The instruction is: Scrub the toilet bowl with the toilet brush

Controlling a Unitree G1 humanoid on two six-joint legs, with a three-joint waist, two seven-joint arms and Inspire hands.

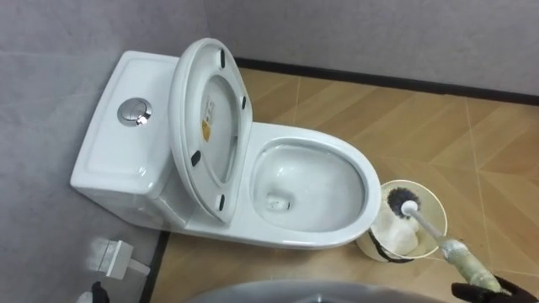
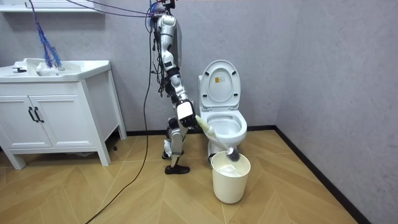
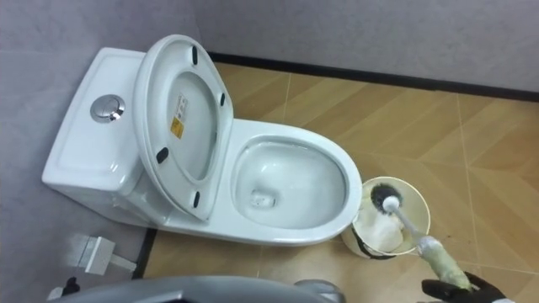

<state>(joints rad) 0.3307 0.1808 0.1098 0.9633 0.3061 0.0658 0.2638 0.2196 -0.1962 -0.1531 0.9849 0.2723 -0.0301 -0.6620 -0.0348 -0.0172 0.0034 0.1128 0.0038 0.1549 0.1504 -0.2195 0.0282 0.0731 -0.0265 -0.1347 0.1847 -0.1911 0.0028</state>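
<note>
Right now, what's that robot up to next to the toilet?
The robot stands beside the toilet, whose lid is raised. Its right hand grips the handle of a toilet brush. The bristle head sits at the mouth of a white bucket right beside the toilet, not inside the toilet itself. Its left hand is just visible low on its left side.

We see a white cabinet [image 2: 62, 124] with two doors and a sink [image 2: 62, 67] on top, at the room view's left, against the grey wall [image 2: 298, 56]. The floor [image 2: 93, 199] is brown wood in a zigzag pattern, and a dark strip [image 1: 379, 78] runs along the bottom of the wall.
</note>
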